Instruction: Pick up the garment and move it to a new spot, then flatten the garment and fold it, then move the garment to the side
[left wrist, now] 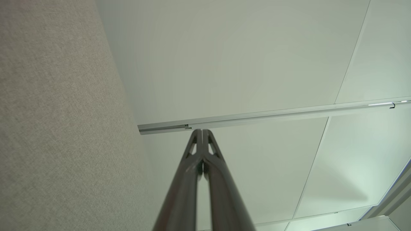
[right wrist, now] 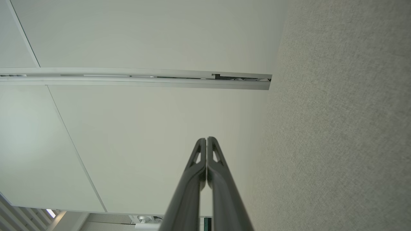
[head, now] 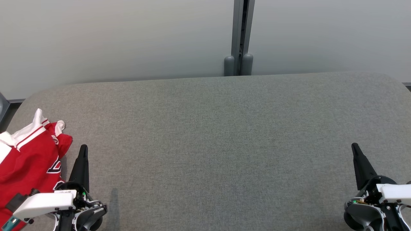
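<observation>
On grey tabletop [head: 218, 134] by pale wall [head: 112, 38]: garment [head: 29, 160] at left; left gripper [head: 83, 148], right gripper [head: 354, 147] fingers together

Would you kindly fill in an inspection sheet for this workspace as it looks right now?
Surface: grey fabric-covered table, flat, with rounded far corners.
Job's things: red and white garment lies bunched and unfolded at the table's near left, partly cut off by the picture's edge.
Clutter: nothing seen.
Pincers: left pincer shut and empty, just right of the garment; right pincer shut and empty, at the near right above bare table.
Cables: nothing seen.
Surroundings: pale wall panels behind the table, joined by a grey post.
</observation>
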### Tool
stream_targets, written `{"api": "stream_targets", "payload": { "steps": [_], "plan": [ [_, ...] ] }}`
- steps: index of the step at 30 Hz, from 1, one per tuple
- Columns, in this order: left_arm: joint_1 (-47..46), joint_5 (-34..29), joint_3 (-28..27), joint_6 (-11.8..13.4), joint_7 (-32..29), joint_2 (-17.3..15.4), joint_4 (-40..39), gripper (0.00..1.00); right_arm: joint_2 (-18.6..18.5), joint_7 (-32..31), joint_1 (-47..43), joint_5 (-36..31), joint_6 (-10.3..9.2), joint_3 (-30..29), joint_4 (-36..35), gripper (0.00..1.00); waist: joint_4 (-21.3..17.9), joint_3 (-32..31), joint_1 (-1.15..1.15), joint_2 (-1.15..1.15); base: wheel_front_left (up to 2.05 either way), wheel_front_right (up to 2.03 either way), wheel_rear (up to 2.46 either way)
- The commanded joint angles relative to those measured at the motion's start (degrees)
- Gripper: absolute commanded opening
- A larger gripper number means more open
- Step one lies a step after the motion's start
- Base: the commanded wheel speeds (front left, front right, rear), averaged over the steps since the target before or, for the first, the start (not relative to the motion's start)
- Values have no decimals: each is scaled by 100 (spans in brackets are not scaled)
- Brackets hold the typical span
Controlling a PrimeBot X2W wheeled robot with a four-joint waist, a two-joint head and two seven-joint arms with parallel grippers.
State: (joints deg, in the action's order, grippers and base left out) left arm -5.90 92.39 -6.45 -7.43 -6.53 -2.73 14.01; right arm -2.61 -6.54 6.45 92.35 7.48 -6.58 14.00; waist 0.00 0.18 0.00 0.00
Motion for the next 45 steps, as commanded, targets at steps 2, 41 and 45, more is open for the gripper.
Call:
{"api": "stream_targets", "payload": {
  "steps": [2, 41, 45],
  "plan": [
    [-67, 6, -23, -20, -16, -31, -16, 0, -55, -15, -53, 14, 2, -1, -18, 0, 0, 0, 0, 0, 0, 0, 0],
    [102, -484, 129, 1, 294, 3, 231, 100, -74, 295, -64, -451, -5, 247, 105, 100, 1, 13, 0, 0, 0, 0, 0],
    [86, -960, 117, 1, 403, 7, 259, 100, -99, 404, -36, -855, -5, 290, 127, 100, 0, 19, 0, 0, 0, 0, 0]
  ]
}}
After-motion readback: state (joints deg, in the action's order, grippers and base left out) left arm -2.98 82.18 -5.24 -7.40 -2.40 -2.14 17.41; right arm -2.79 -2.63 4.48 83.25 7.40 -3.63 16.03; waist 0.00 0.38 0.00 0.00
